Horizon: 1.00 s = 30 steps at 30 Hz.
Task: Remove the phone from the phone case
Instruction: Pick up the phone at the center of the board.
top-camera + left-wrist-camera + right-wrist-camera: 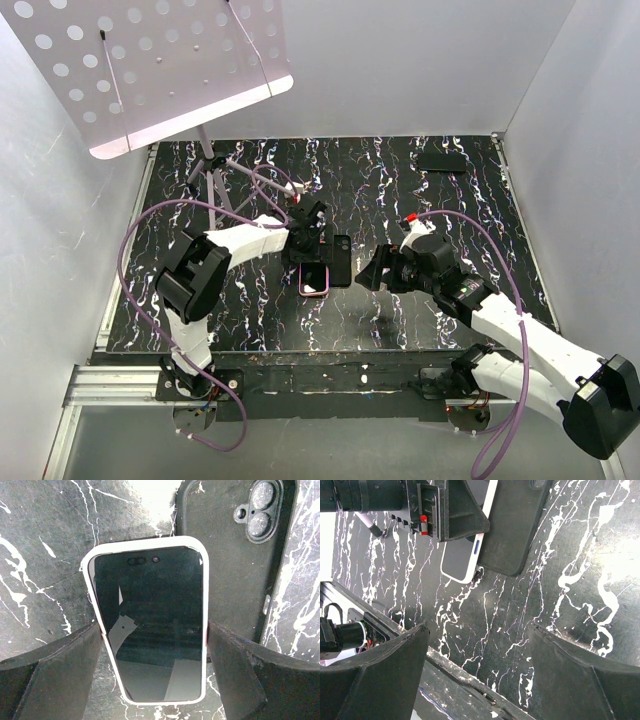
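The phone (150,620) has a dark screen and a white rim. It lies face up between my left gripper's fingers (75,670), which touch both its long edges. The left gripper (152,635) is closing on it. The empty black case (235,555), with its camera cut-outs showing, lies on the table right beside the phone. In the top view the phone (314,281) and case (342,260) sit mid-table under the left gripper (311,262). My right gripper (372,270) is open and empty, just right of the case. In the right wrist view (479,630) it hovers over bare table near the phone (462,555) and case (515,525).
A white perforated plate (160,60) on a stand (210,170) overhangs the back left. A flat black object (441,161) lies at the back right. The table's front edge (460,675) runs close to the arm bases. White walls enclose the table.
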### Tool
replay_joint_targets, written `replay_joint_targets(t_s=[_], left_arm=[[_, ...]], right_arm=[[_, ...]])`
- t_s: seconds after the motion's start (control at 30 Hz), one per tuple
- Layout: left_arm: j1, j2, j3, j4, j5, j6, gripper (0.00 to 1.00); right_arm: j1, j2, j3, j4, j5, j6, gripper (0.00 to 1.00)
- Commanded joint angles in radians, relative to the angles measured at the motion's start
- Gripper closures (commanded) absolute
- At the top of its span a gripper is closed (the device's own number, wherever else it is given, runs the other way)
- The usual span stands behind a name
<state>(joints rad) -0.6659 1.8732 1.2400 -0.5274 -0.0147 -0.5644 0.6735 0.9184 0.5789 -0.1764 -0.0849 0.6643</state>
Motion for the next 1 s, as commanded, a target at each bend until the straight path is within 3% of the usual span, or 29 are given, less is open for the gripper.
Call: replay_joint_targets(t_s=[0.0, 0.13, 0.3, 0.47, 0.67, 0.97], left_arm=[[-0.015, 0.081, -0.031, -0.02, -0.082, -0.037, 0.19], [-0.015, 0.078, -0.051, 0.012, -0.038, -0.04, 0.32], [-0.015, -0.008, -0.089, 0.061, -0.025, -0.019, 0.66], [0.003, -0.135, -0.129, 0.127, 0.048, 0.017, 0.86], [0.02, -0.253, -0.16, 0.15, 0.097, 0.032, 1.0], [0.045, -0.477, -0.26, 0.21, 0.14, -0.003, 1.0]], right_arm=[[-0.006, 0.0, -0.001, 0.045, -0.001, 0.004, 0.14], [-0.006, -0.003, 0.002, 0.037, -0.001, 0.004, 0.14], [-0.008, -0.013, 0.001, 0.026, 0.007, 0.001, 0.14], [-0.011, -0.01, 0.002, 0.028, 0.005, 0.003, 0.14], [-0.014, -0.001, 0.004, 0.029, 0.002, 0.001, 0.14], [-0.011, 0.039, 0.032, 0.008, 0.001, -0.028, 0.15]])
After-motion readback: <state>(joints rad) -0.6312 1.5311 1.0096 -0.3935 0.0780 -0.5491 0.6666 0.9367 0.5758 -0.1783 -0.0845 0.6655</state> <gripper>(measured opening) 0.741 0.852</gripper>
